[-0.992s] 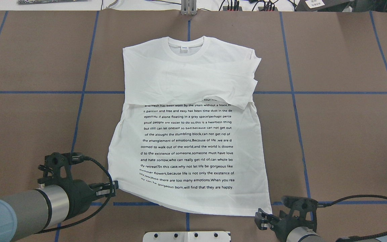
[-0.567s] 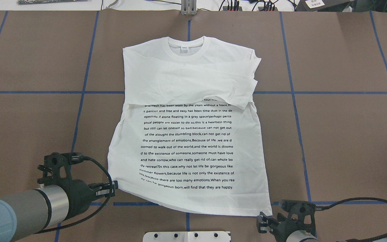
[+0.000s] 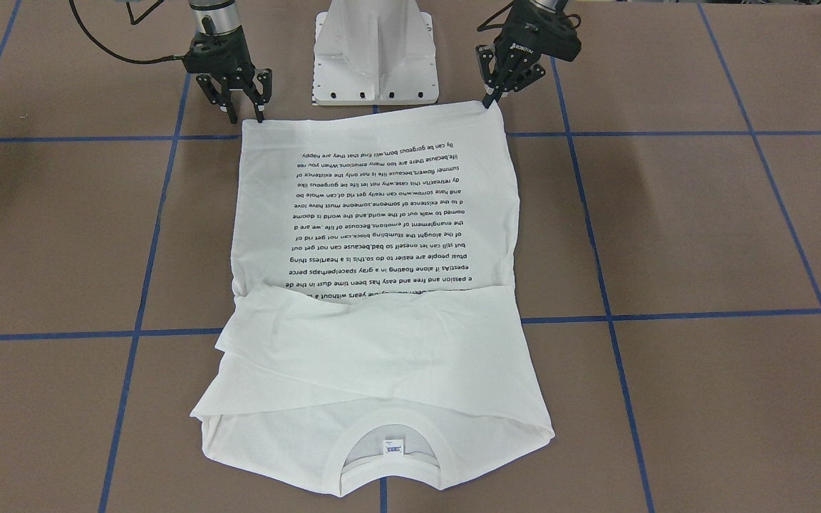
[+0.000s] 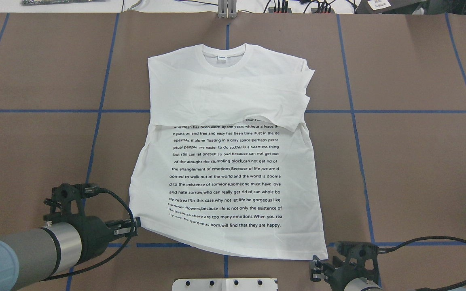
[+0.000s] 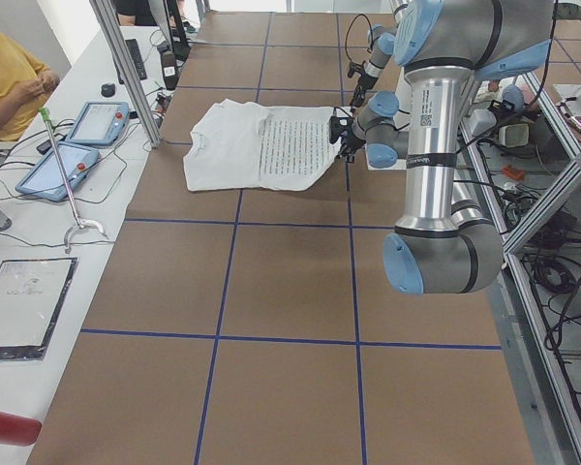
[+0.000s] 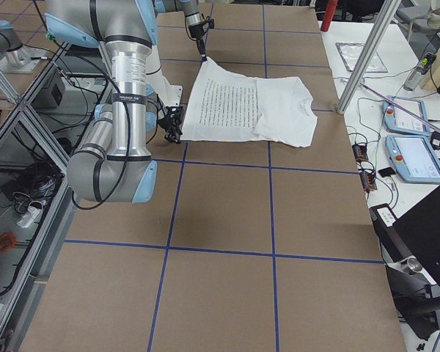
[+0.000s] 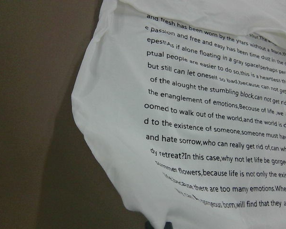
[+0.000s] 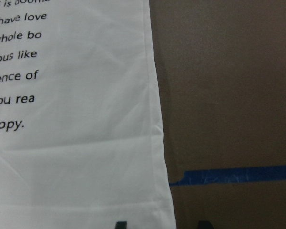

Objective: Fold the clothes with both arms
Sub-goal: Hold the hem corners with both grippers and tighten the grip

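The white T-shirt [image 4: 225, 161] with black text lies on the brown table with its near left hem corner held up, collar [image 4: 223, 54] at the far side, both sleeves folded across the chest. My left gripper [image 4: 134, 227] is at the hem's near left corner, fingers close together, and looks shut on it; in the front view it [image 3: 487, 100] touches that corner. My right gripper [image 4: 316, 270] is open at the hem's near right corner. The right wrist view shows its two fingertips [image 8: 121, 224] apart, with the shirt's edge [image 8: 157, 143] between them. The left wrist view shows the printed cloth [image 7: 205, 119].
The white metal pedestal [image 3: 375, 50] stands between the arms, just behind the hem. Blue tape lines [image 4: 378, 111] cross the table. A side bench with tablets [image 5: 68, 145] and a seated person [image 5: 5, 73] lies beyond the collar end.
My right gripper has come down a little at the hem's right corner. My left gripper has stayed in place at the hem corner.
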Robot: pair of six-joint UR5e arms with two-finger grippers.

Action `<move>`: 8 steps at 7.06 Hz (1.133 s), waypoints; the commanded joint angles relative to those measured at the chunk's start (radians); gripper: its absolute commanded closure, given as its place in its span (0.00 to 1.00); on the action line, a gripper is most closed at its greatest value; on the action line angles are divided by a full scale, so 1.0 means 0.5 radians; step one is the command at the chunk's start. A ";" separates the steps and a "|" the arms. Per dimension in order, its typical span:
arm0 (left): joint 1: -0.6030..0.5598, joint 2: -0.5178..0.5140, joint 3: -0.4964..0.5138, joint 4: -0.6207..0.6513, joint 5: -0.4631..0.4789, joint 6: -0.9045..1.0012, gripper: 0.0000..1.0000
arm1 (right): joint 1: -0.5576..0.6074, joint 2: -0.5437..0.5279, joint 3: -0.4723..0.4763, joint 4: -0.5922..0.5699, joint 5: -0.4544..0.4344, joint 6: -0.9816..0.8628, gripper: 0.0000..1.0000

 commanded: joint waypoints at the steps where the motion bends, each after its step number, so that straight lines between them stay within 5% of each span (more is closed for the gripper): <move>1: 0.000 0.000 0.003 0.000 0.000 0.000 1.00 | 0.041 0.003 0.018 -0.034 -0.001 -0.039 0.62; 3: 0.000 0.000 0.006 0.000 -0.003 0.000 1.00 | 0.053 0.000 0.033 -0.068 -0.001 -0.055 0.47; 8: 0.000 0.000 0.003 0.000 -0.003 0.000 1.00 | 0.044 0.116 0.018 -0.169 -0.001 -0.055 0.47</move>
